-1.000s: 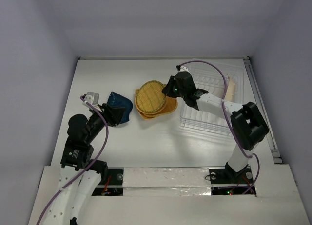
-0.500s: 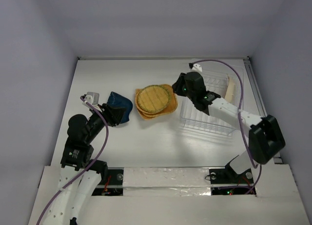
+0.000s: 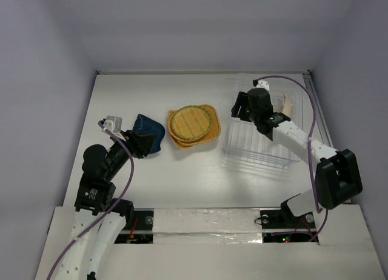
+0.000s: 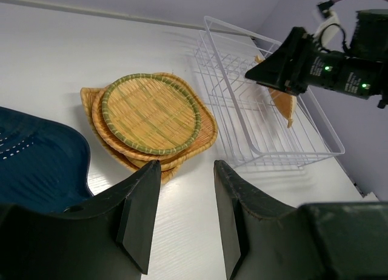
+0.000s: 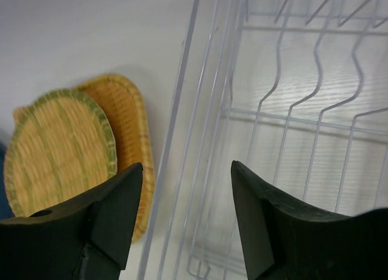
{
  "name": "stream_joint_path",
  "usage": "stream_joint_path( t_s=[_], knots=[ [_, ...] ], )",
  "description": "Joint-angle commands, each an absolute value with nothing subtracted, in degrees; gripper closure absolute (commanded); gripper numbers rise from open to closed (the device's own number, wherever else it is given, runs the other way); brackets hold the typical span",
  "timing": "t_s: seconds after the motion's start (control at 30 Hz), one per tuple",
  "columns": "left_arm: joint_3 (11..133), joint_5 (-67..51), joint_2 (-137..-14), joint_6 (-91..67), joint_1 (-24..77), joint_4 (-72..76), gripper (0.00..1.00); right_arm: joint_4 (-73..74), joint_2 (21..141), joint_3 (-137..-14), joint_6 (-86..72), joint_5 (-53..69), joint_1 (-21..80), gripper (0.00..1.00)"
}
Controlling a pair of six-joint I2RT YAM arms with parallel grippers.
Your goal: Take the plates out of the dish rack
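Right gripper [image 3: 235, 108] on the top cam is hanging over the left rim of the dish rack [image 3: 260, 148], jaws spread and nothing in them. Just left of the rack, on the tabletop [image 3: 200, 171], sits the stack of woven plates [image 3: 193, 125] with the round one on top. Further left is the dark blue plate [image 3: 151, 131], and the left gripper [image 3: 136, 140] is right at its near-left edge. One tan plate [image 3: 290, 108] stands on edge against the rack's right side. Left wrist cam: that gripper's jaws are apart too, with only bare tabletop showing between them. The blue plate lies flat just off to the left, the stack and rack are beyond, and the other arm reaches in over the rack. Right wrist cam: jaws wide, looking down on the rack's rim wire, with the stack outside the rack right beside it, a bit blurry.
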State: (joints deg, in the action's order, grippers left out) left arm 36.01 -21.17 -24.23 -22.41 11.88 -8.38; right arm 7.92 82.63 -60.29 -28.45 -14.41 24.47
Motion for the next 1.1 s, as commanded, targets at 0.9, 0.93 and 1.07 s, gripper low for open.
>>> stream_joint_path(
  t_s=[0.9, 0.93, 1.07],
  knots=[
    [35.2, -21.8, -23.3, -22.6, 11.6, -5.1, 0.62, 17.6, 95.5, -69.5, -15.3, -11.4, 25.0, 1.00],
    [35.2, -21.8, -23.3, -22.5, 11.6, -5.3, 0.62, 18.3, 95.5, -69.7, -15.0, -11.6, 25.0, 1.00],
    [35.2, -21.8, -23.4, -22.6, 11.6, -5.2, 0.62, 19.5, 95.3, -70.0, -13.1, -12.9, 25.0, 1.00]
  ],
)
